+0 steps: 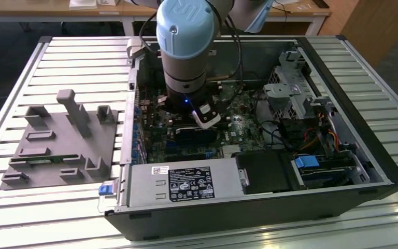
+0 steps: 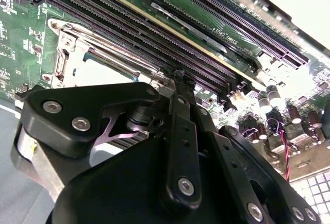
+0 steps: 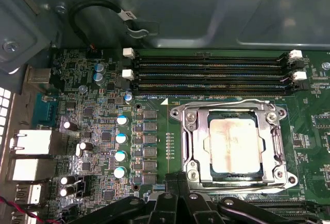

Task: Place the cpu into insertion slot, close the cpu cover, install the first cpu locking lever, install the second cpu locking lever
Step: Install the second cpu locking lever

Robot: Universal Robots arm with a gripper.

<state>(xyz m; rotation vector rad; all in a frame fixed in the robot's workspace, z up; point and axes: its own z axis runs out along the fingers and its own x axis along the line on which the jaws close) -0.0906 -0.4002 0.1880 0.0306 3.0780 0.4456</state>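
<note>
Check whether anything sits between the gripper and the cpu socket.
Nothing visible does. In the first wrist view the gripper stands at the socket's edge, and the cpu lies in the insertion slot with the cpu cover closed around it.

A grey robot arm with a pale blue joint cap (image 1: 185, 31) reaches down into an open black computer case (image 1: 254, 212) lying on a slatted metal table (image 1: 60, 57), above its green circuit board (image 1: 244, 129), with a grey moulded fixture tray (image 1: 57, 145) toward the exterior view's left.
</note>
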